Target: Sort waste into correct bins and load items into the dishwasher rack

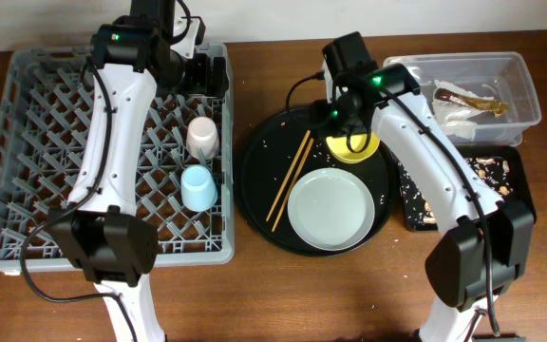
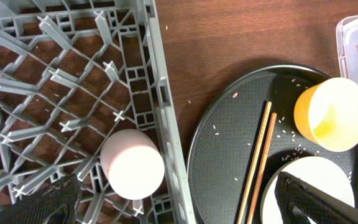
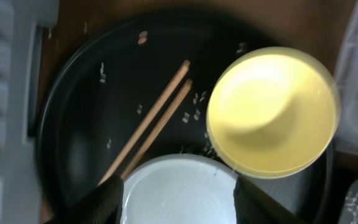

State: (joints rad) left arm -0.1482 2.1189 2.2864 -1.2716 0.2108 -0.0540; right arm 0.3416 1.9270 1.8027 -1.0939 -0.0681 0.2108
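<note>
From above, the right gripper (image 1: pixel 343 119) hangs over the yellow bowl (image 1: pixel 361 148), which sits at the far edge of the round black tray (image 1: pixel 257 180) beside the plate (image 1: pixel 330 209) and the chopsticks (image 1: pixel 291 176). The pink cup (image 1: pixel 202 136) and blue cup (image 1: pixel 198 186) are already in the dishwasher rack (image 1: pixel 36 133). The wrapper (image 1: pixel 473 100) lies in the clear tub (image 1: pixel 528 90), and the food scraps (image 1: pixel 490 171) lie in the black rectangular tray (image 1: pixel 511 157). The left gripper (image 1: pixel 205 74) waits over the rack's far corner.

The left wrist view shows that gripper's fingers (image 2: pixel 42 205) spread wide with nothing between them. Below are the pink cup, the rack wall and the bowl, whose hollow seems to face up.

The right wrist view is blurred. The fingers (image 3: pixel 107 198) stand apart and empty over the plate, and the bowl lies just beyond them, not between them.

The bowl looks like the next item to load. To take it cleanly, shift the right gripper until one finger drops inside the rim and the other outside. Pinch the wall on the side away from the plate. Lift straight up before travelling, so the chopsticks stay undisturbed.
</note>
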